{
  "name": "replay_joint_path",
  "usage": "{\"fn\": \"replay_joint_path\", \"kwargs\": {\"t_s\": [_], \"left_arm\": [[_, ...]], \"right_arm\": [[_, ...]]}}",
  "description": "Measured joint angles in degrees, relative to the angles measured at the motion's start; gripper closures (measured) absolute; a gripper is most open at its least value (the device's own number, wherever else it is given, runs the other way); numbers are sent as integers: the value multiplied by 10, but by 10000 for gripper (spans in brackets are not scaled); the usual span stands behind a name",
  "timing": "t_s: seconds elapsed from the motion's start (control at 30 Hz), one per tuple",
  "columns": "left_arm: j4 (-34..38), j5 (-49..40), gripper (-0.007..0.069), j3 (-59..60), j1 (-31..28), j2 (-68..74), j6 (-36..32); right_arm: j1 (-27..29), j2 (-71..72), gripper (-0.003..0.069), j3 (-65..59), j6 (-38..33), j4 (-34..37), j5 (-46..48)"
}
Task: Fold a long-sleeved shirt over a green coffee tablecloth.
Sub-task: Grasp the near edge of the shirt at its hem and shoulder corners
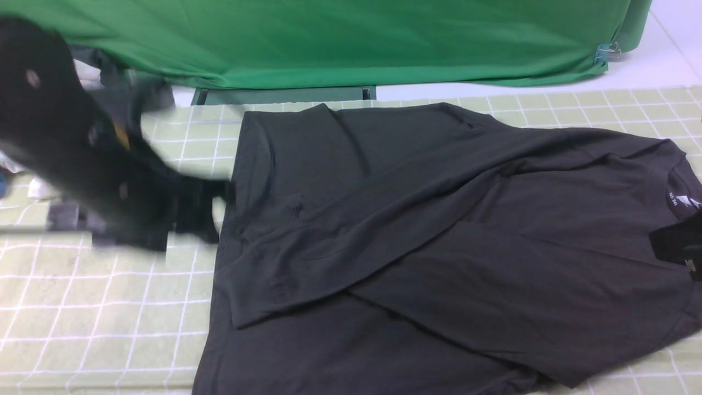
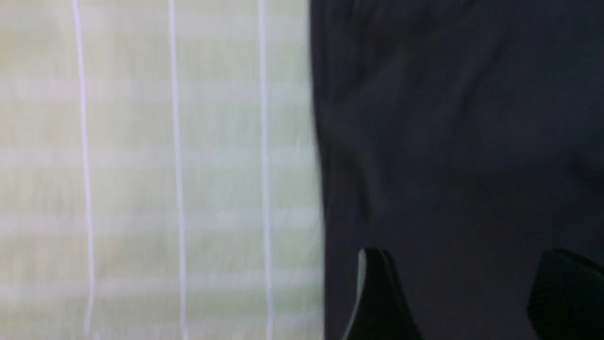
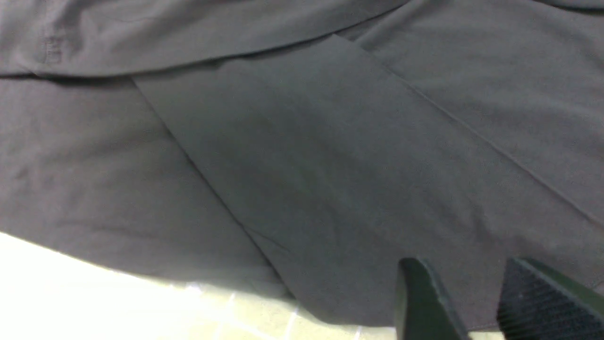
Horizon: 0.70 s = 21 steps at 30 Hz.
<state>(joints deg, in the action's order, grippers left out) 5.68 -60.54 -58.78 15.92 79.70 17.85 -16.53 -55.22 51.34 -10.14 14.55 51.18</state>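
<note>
The black long-sleeved shirt (image 1: 439,236) lies spread on the pale yellow-green grid tablecloth (image 1: 82,307), its collar (image 1: 683,189) to the right and both sleeves folded across the body. My left gripper (image 1: 216,192), blurred by motion, is at the shirt's left edge. In the left wrist view this gripper (image 2: 467,283) is open over the dark shirt (image 2: 448,141), just inside its edge, with nothing between the fingers (image 2: 377,293). My right gripper (image 1: 680,244) is beside the collar. In the right wrist view it (image 3: 472,283) stands open above the shirt's edge (image 3: 330,189), holding nothing.
A plain deep green fabric (image 1: 329,38) hangs across the back, held by a binder clip (image 1: 606,53) at the right. The blurred left arm (image 1: 66,137) covers the far left. The tablecloth (image 3: 94,297) shows past the shirt's near edge.
</note>
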Motion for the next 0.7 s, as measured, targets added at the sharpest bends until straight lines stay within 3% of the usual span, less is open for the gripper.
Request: {"fn": "replay_joint_path", "kwargs": {"t_s": [0.2, 0.43, 0.7], "left_arm": [[75, 72, 272, 153, 64, -1, 0], [72, 76, 274, 204, 70, -2, 21], [70, 166, 275, 270, 70, -3, 44]], "right_arm": [[0, 0, 414, 0, -8, -1, 0], [0, 0, 414, 0, -21, -1, 0], [0, 0, 414, 0, -24, -6, 0]]}}
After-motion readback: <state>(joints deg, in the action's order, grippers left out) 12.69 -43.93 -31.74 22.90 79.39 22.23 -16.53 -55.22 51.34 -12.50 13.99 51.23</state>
